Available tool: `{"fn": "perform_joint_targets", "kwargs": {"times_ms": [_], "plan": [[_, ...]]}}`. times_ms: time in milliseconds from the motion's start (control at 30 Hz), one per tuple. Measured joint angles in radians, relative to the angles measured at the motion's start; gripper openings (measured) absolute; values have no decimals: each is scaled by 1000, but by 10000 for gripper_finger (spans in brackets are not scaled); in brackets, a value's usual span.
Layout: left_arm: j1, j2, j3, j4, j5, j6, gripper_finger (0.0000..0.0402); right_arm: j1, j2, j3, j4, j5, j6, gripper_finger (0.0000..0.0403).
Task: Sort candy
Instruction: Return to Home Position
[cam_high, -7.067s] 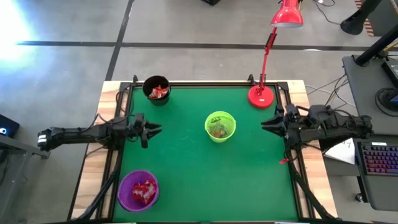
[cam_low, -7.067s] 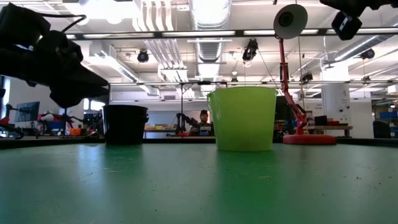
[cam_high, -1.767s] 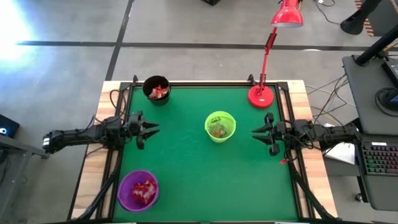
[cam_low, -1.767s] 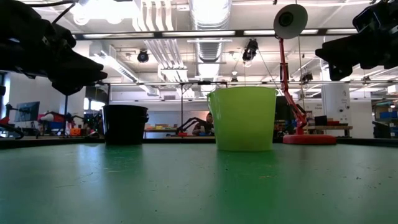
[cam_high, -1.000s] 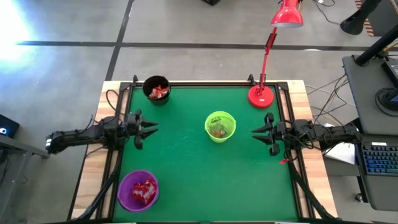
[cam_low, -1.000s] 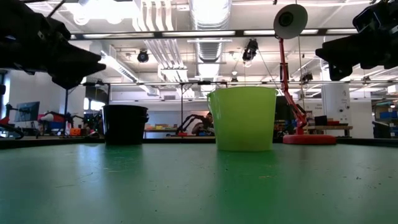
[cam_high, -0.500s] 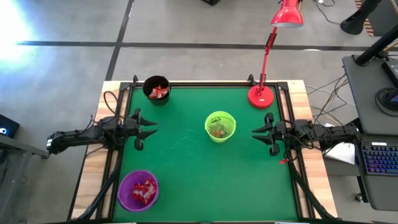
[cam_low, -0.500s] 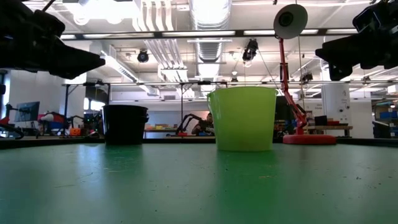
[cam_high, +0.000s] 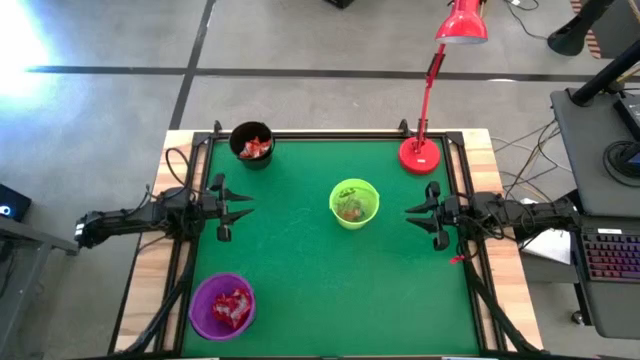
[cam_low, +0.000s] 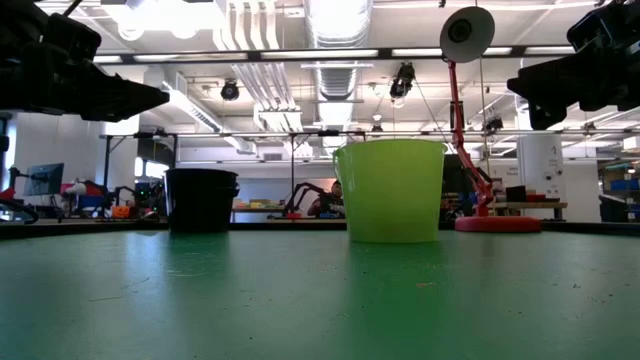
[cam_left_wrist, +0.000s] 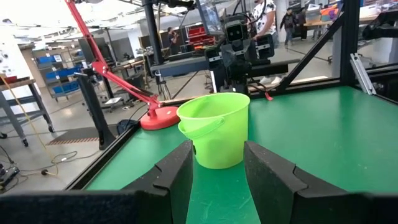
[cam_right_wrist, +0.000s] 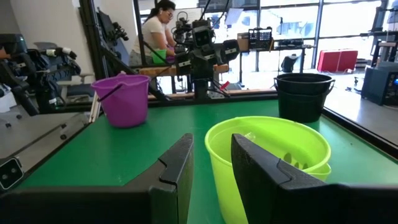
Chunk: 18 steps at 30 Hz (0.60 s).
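Left gripper raised slightly; right gripper lowered. Both pairs of fingers apart, empty. Candy sits in cups; sorting likely done.

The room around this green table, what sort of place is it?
Likely a robotics lab or workshop: exposed ceiling ducts, benches loaded with equipment, a person working at one.

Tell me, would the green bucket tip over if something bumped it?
Probably fairly easily: the green bucket looks like thin plastic, narrower at its base than its rim. It likely weighs little, holding only a few candies.
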Motion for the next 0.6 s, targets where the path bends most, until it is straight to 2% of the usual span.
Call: {"fn": "perform_joint_targets", "kwargs": {"times_ms": [600], "plan": [[0, 9, 0, 6, 0, 0, 126, 0, 0, 0, 0, 0, 0, 100]]}}
